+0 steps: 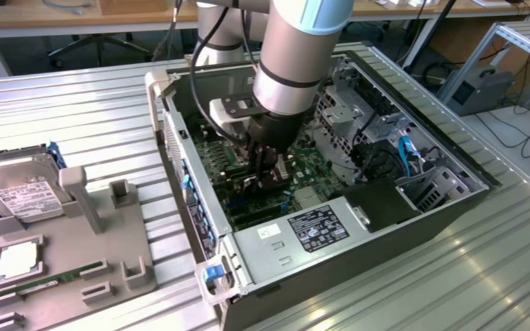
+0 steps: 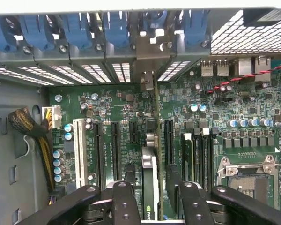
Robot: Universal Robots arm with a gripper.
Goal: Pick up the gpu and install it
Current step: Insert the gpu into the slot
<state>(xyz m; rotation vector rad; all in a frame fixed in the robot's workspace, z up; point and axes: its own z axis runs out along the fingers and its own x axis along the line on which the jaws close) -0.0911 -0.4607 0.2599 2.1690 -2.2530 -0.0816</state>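
One computer case (image 1: 366, 255), one gpu (image 2: 150, 180), one hard drive (image 1: 16, 189), one memory stick (image 1: 35, 284).

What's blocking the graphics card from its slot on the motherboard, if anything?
Nothing visible does. The graphics card stands on edge against the motherboard, directly under the gripper, and the neighbouring slots are bare. Whether it is fully seated cannot be told.

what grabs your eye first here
A big grey arm reaches down into an open pc case mid-table. In the wrist view its open gripper straddles the gpu, which stands on edge on the green motherboard. A hard drive lies at the exterior view's left.
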